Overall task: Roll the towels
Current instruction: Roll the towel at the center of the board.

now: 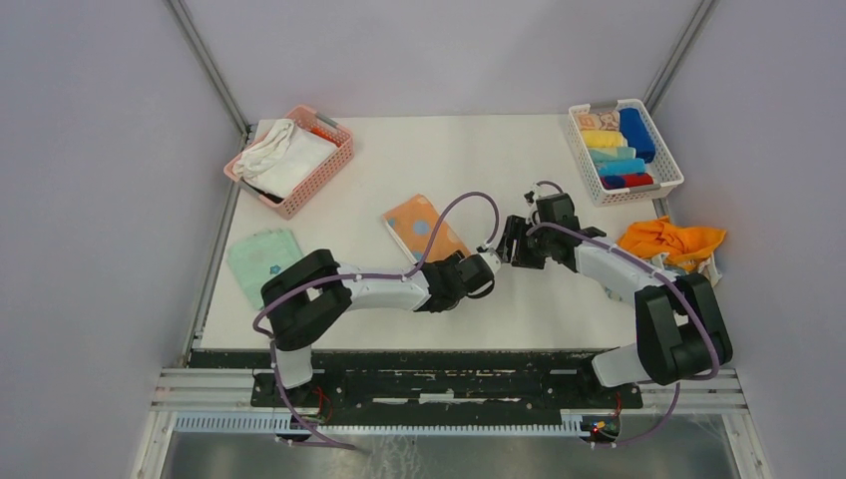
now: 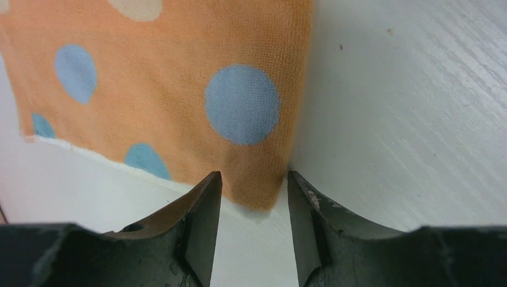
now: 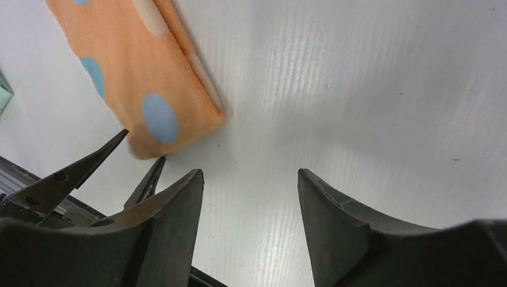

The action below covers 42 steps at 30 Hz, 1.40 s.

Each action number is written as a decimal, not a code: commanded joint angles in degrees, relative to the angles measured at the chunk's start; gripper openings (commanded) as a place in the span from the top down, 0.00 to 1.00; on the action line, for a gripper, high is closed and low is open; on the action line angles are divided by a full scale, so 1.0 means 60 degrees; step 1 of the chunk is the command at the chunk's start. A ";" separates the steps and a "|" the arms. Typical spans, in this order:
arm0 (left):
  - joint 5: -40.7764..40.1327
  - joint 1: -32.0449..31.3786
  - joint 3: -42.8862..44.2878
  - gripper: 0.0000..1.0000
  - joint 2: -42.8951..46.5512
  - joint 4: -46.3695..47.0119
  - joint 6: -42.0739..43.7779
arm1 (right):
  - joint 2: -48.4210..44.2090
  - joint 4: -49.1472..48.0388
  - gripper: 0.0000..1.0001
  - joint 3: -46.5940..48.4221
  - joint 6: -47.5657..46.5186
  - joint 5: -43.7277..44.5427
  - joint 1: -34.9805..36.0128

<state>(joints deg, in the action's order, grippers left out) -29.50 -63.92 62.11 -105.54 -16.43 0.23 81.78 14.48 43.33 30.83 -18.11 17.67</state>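
Observation:
A folded peach towel with blue dots point(image 1: 424, 228) lies flat mid-table. Its near corner point(image 2: 263, 191) sits between the tips of my left gripper point(image 2: 254, 178), which is open, one jaw on each side and neither pressing the cloth. My right gripper point(image 3: 250, 173) is open over bare table just right of that towel point(image 3: 140, 89), holding nothing. The left gripper's fingers point(image 3: 89, 167) show at its left edge. From above, the left gripper point(image 1: 492, 261) and right gripper point(image 1: 509, 242) nearly meet. A mint green towel point(image 1: 264, 261) lies flat at the left. A plain orange towel point(image 1: 670, 239) is crumpled at the right edge.
A pink mesh basket point(image 1: 334, 160) with a white cloth stands at the back left. A white basket point(image 1: 666, 172) at the back right holds several rolled cloths. The table's near edge runs along a black rail point(image 1: 449, 359).

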 commanded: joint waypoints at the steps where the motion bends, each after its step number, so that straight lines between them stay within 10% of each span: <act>1: -0.0537 -0.0029 0.0121 0.50 -0.0542 -0.0104 0.0709 | -0.0378 -0.0159 0.32 -0.0055 -0.0147 0.0081 0.0022; 9: -0.0818 0.0006 0.0210 0.73 -0.1100 -0.0164 0.0759 | -0.0366 -0.0366 0.32 -0.0109 -0.0096 -0.0045 0.0013; 15: 0.1514 0.0516 0.0398 0.97 -0.0253 -0.0127 -0.0004 | -0.0624 -0.0232 0.33 -0.0114 -0.0102 0.0132 0.0014; 27: 0.9987 0.4002 -0.0003 0.97 0.0413 0.1521 -0.3728 | -0.0445 -0.1036 0.34 -0.0122 0.0652 -0.0493 0.0148; 42: 1.1125 0.5160 -0.0038 0.97 -0.0713 0.2098 -0.5162 | 0.2011 -0.3110 0.37 0.0846 0.2590 -0.0825 0.0752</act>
<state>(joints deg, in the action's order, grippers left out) 34.85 -32.95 60.97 -110.00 -5.74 -28.29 91.55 1.04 43.92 41.41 -23.51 21.69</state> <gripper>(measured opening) 0.046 0.618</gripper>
